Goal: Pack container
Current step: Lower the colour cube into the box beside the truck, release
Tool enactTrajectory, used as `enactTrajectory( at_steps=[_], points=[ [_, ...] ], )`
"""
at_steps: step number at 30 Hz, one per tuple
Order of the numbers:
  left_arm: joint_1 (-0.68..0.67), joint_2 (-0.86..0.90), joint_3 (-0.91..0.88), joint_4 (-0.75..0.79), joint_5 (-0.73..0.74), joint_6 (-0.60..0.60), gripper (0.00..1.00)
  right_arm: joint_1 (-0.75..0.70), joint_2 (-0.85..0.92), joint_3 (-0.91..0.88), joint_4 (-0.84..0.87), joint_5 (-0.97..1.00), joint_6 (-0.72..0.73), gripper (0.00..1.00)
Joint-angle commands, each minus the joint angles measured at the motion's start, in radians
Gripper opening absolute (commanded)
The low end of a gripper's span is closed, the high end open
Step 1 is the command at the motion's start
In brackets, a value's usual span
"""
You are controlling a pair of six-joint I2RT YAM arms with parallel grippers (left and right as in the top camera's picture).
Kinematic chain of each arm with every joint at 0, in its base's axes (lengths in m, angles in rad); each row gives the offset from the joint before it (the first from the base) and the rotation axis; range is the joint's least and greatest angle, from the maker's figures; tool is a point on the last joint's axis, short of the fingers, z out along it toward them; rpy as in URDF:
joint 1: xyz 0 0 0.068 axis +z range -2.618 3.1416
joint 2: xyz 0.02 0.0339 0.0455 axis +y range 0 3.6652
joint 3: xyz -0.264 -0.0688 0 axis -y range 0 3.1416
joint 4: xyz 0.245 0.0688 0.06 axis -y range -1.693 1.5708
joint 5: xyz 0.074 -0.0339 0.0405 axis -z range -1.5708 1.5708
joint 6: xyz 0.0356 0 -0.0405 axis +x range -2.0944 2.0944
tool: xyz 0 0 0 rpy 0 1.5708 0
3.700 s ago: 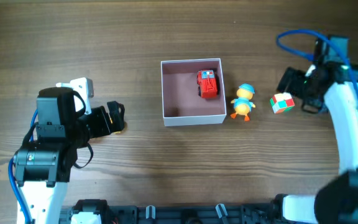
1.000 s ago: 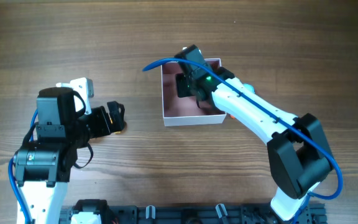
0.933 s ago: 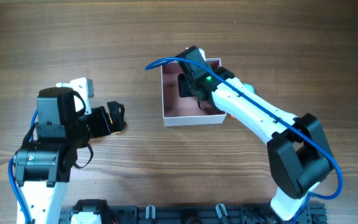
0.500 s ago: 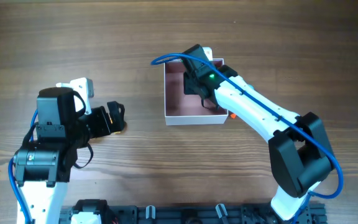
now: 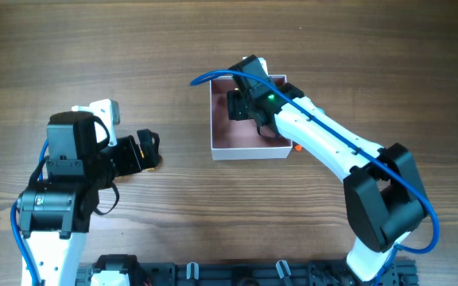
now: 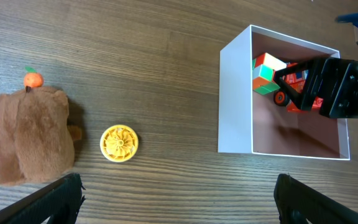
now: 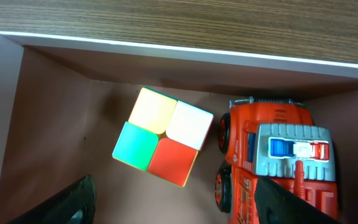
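Note:
The container point(image 5: 245, 154) is a square white box with a dusty-pink inside at the table's middle. My right gripper point(image 5: 242, 105) hangs over its inside, open and empty. In the right wrist view point(image 7: 179, 211) a colourful cube point(image 7: 162, 135) and a red fire truck point(image 7: 278, 168) lie side by side on the container's floor near its far wall point(image 7: 104, 65). The overhead view hides both toys under the arm. My left gripper point(image 5: 145, 151) is open and empty at the left, well away from the container. Its wrist view shows the container point(image 6: 235, 99), cube point(image 6: 267, 73) and truck point(image 6: 296, 99).
A brown plush toy point(image 6: 30, 137) with a small orange ball point(image 6: 33, 79) at its top lies left of a yellow ridged disc point(image 6: 119, 143). An orange bit point(image 5: 296, 147) shows beside the container's right wall under my right arm.
My right arm has swung from the far right to over the container. The cube, earlier on the table beside the duck, now lies in the container. The container has shifted slightly right.

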Motion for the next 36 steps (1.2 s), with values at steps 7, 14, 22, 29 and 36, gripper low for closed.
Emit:
enactTrajectory(
  at_steps=[7,14,22,29,36],
  points=[
    [-0.003,0.0,0.014,0.0,-0.002,-0.002,1.0,-0.009,-0.188,0.008,-0.026,-0.173,-0.119,0.38],
    [-0.003,0.0,0.014,-0.003,-0.002,-0.002,1.0,-0.001,-0.106,0.007,0.026,-0.236,-0.132,0.04],
    [-0.003,0.0,0.014,-0.002,-0.002,-0.002,1.0,-0.001,0.054,0.007,0.166,-0.286,-0.132,0.04],
    [-0.003,0.0,0.014,-0.002,-0.002,-0.002,1.0,-0.001,0.131,0.007,0.191,-0.203,-0.102,0.04],
    [-0.003,0.002,0.014,-0.002,-0.002,-0.002,1.0,-0.002,0.131,0.007,0.214,-0.128,-0.084,0.04]
  ],
)
